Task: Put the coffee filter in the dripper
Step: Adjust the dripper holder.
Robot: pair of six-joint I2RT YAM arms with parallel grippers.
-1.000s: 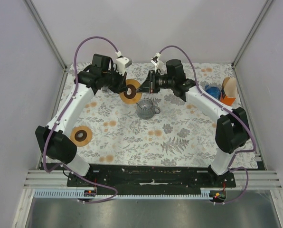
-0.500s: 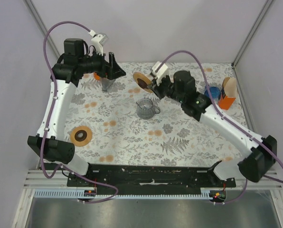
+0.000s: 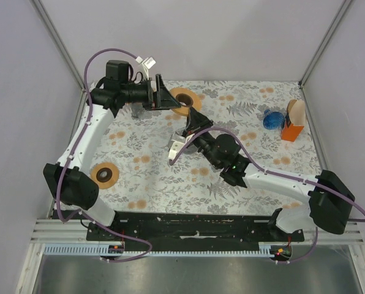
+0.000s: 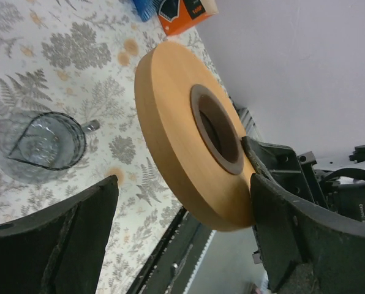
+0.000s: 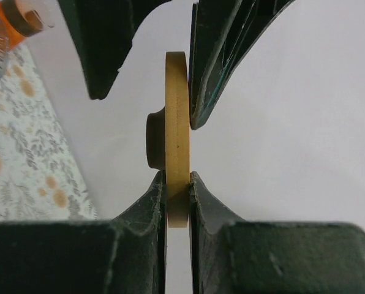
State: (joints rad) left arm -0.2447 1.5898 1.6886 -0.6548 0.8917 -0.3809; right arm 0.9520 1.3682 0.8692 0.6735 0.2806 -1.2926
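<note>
Two robot arms meet over the far half of a floral-clothed tabletop (image 3: 170,177), both at the same wooden ring (image 3: 195,98), which hangs in the air, well above the cloth. The right gripper (image 3: 193,115), reaching in from the near right, has its jaws clamped on the ring's rim, one finger pressed to each flat face; the right wrist view shows the ring edge-on, pinched between them. The left gripper (image 3: 164,98), stretched along the far left side, has its jaws spread wide, one finger on either side of the ring. One of those fingers lies close against the ring's face beside the dark-lined centre hole, though whether it touches cannot be told; the other stands clearly apart from the wood.

Below the ring, a clear glass jug (image 4: 38,147) sits upright on the cloth, largely hidden under the right arm in the overhead view. A second wooden ring (image 3: 95,176) lies flat near the left arm's base. The coffee filter (image 3: 297,111), a pale paper shape, stands in an orange box (image 3: 293,130) at the far right of the tabletop, well apart from both grippers. A blue ribbed dripper (image 3: 272,119) rests just beside that box, on its left.
</note>
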